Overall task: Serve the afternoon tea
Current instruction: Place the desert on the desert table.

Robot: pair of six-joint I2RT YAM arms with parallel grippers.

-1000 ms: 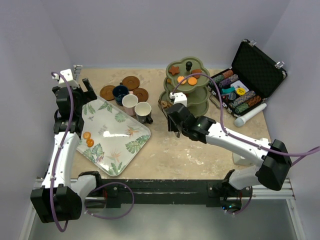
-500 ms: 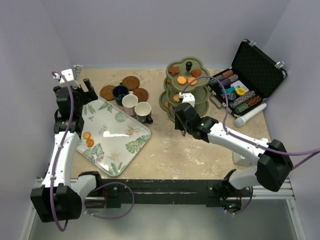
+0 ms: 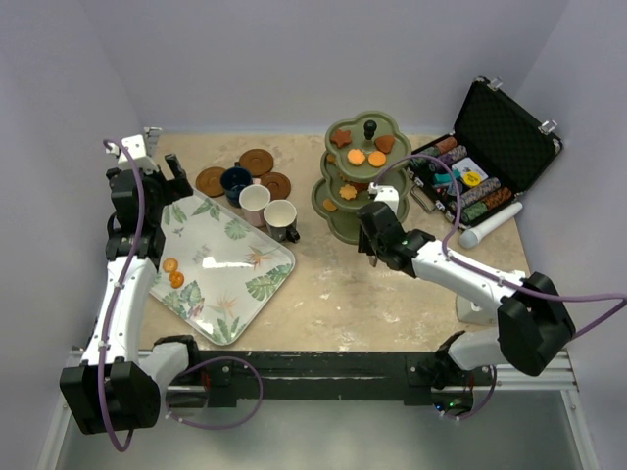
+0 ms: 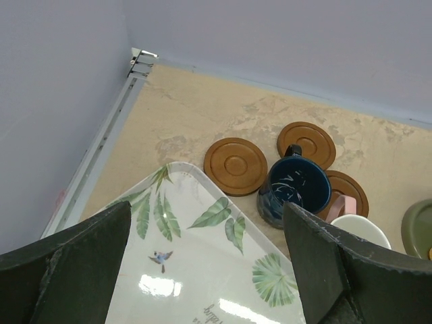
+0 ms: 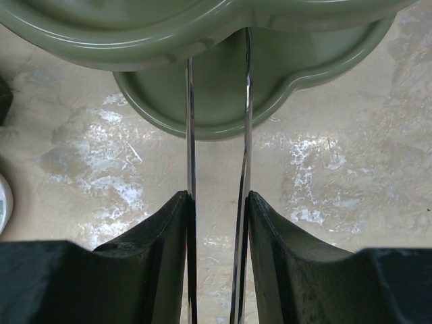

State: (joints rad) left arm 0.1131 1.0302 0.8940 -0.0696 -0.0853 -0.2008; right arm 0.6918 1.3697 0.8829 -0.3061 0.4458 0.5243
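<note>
The afternoon tea is only partly laid out. The olive-green three-tier stand (image 3: 318,193) sits at the back of the table (image 3: 333,284), left of the open black case (image 3: 500,127) of poker chips. Its top tier carries four biscuits (image 3: 356,156): two round orange ones, a brown star and a brown leaf. Two orange pieces (image 3: 347,192) lie on the middle tier. Another orange pair (image 3: 170,265) rests at the left edge of the leaf-patterned tray (image 3: 225,264).

The three brown saucers (image 4: 236,165) lie on the table behind the tray's far corner, with the navy cup (image 4: 293,192) standing among them. The pinkish-white cup (image 3: 255,203) and the cream cup (image 3: 281,218) stand side by side just to the right of the tray.

The right gripper (image 5: 217,189) hangs over the table just in front of the stand's lowest tier. Its jaws are a narrow gap apart, bare tabletop shows between them, and a pair of thin metal tongs is in their grip. The left gripper (image 4: 206,216) hovers over the tray's far left corner, near the saucers, with its jaws spread wide and holding nothing.
</note>
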